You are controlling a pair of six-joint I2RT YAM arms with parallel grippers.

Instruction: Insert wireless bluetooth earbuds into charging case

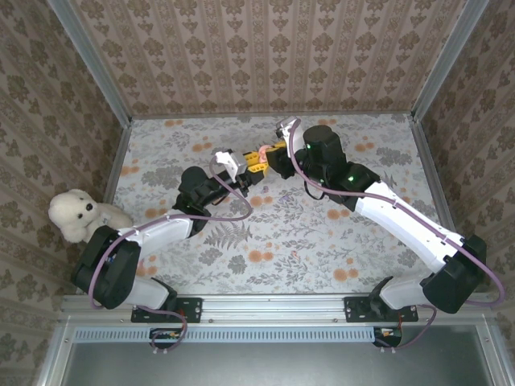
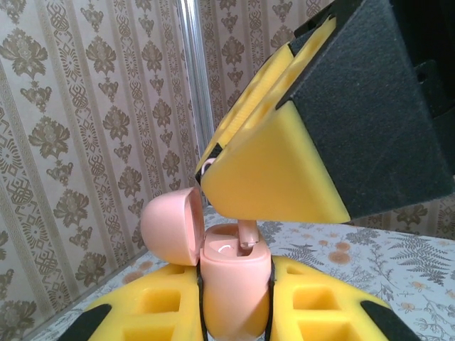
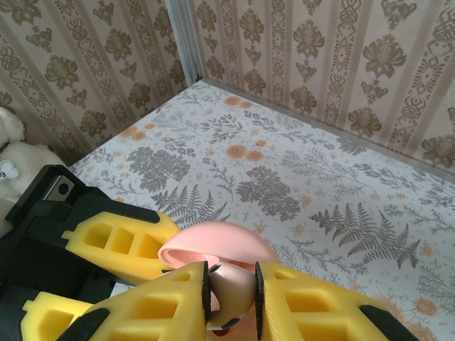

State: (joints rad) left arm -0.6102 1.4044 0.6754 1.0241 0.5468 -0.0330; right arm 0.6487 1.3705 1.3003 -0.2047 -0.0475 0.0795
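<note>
My left gripper [image 2: 234, 302] is pressed together on the pink charging case [image 2: 236, 280]: in the left wrist view the yellow fingers [image 2: 163, 309] clamp the case body from both sides and hold it upright. The case lid [image 2: 169, 227] is hinged open and tipped to the left. My right gripper [image 3: 231, 280] is closed on a pink earbud [image 3: 232, 290], which sits pinched between the two yellow pads [image 3: 174, 295] in the right wrist view. The open lid [image 3: 224, 249] shows just beyond the earbud in that view. In the left wrist view the right gripper [image 2: 284, 170] hangs directly above the open mouth of the case and tilts down toward it, and a slim pink stem [image 2: 247, 233] stands in the top of the case just below the right pads. I cannot tell whether the stem is fully seated. In the top view both grippers meet above the far middle of the floral table [image 1: 322, 241], with the left gripper [image 1: 245, 177] just beside the right gripper [image 1: 272, 154]. A white plush bear [image 1: 76, 213] sits at the left edge of the table, well apart from the case.
</note>
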